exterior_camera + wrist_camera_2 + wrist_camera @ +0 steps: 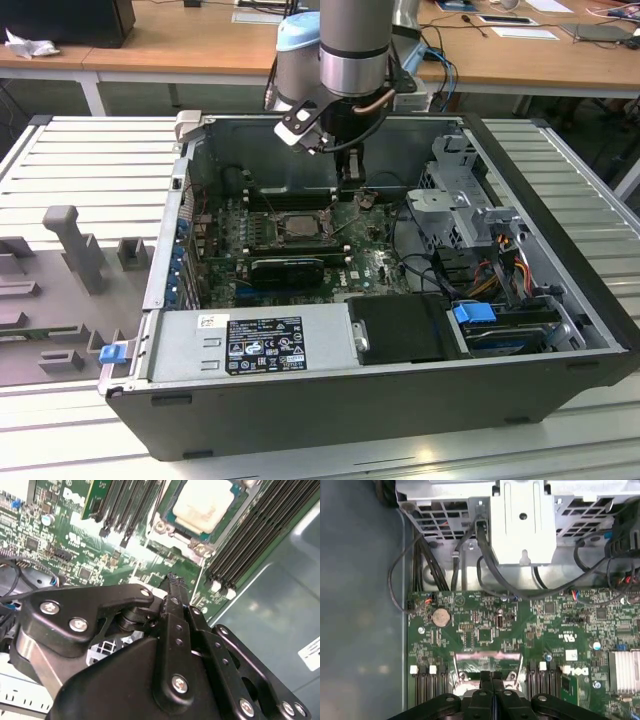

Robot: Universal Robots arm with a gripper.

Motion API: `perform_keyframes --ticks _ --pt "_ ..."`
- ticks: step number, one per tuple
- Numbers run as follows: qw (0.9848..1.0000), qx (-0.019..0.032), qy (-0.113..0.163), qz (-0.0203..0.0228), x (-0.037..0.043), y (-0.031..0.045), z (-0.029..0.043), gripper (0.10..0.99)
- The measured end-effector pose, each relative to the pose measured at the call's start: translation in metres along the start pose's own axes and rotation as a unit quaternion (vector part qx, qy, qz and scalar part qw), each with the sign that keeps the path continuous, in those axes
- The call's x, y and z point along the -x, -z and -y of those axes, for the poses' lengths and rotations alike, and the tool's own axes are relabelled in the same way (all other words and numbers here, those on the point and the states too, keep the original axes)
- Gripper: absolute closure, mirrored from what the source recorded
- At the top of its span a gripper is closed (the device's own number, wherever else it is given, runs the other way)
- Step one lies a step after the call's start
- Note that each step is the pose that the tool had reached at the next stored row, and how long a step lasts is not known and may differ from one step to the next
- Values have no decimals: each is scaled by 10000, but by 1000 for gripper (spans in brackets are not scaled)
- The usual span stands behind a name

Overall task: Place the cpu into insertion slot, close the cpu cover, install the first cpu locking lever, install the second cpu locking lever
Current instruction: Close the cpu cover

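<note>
Fingers of the black metal gripper are pinched together, seemingly empty, just beside the square black-framed insertion slot. Pale silver-grey square cpu sits inside; thin silver cpu cover looks lowered. Whether the levers are latched I cannot tell.

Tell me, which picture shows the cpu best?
The second wrist view: the cpu sits close up, pale top showing. In the exterior view its slot looks tiny. In the first wrist view the gripper hides most of it.
</note>
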State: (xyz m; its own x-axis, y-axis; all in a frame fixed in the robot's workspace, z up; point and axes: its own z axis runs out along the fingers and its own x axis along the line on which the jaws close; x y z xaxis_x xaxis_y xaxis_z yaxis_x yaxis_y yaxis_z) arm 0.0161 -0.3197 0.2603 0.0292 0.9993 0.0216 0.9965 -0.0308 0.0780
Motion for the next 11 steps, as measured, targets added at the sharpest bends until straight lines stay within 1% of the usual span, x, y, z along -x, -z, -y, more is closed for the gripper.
perform_keyframes --ticks 2,5,8,9,10,11 --pt "10000 0 1 0 -1 -2 -29 980" --pt "10000 -2 0 0 -4 -10 -124 980" --pt "10000 -4 -1 0 -6 -14 -181 980" --pt "10000 -5 0 0 -6 -17 -208 980" --pt "10000 -9 0 0 -8 -22 -256 980" --pt "10000 -9 0 0 -8 -23 -268 980"
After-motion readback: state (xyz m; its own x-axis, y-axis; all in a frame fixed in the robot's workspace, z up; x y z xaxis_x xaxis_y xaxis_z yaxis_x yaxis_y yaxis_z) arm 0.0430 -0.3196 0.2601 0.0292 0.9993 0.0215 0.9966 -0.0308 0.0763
